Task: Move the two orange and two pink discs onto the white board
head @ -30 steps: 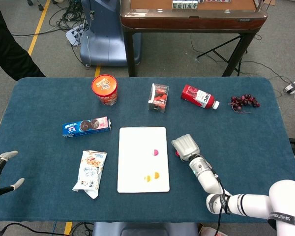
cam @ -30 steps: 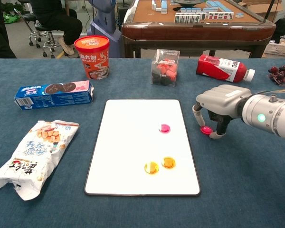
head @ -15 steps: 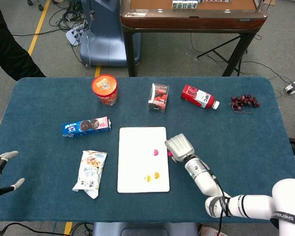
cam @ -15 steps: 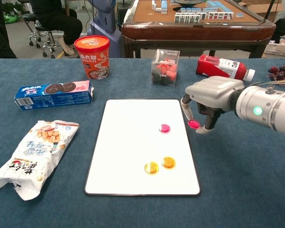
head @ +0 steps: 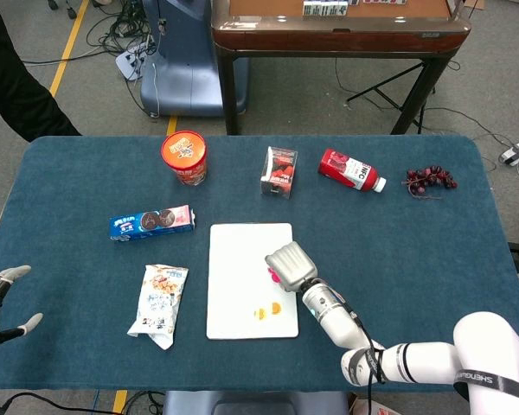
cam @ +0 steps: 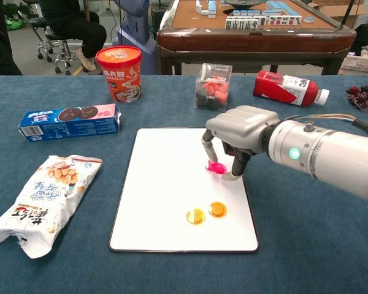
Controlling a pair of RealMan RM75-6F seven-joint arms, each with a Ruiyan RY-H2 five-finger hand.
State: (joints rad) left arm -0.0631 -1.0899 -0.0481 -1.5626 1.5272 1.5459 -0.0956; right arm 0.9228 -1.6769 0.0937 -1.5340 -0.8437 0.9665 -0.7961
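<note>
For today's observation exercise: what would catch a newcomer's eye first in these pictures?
The grey right robot hand over the flat white rectangular board, pinching a small pink disc just above it. Next, two small orange discs side by side on the board's near part, then the round orange snack tub at the table's far left.

head view high, looking steeply down over right hand (head: 291,264) and whole table (head: 432,251), chest view low, near, facing forward and down at same hand (cam: 236,138), both share white board (cam: 172,184) beneath it

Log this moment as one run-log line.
right hand: holds round pink disc over flat white board | two round orange discs: on board | left hand: idle
</note>
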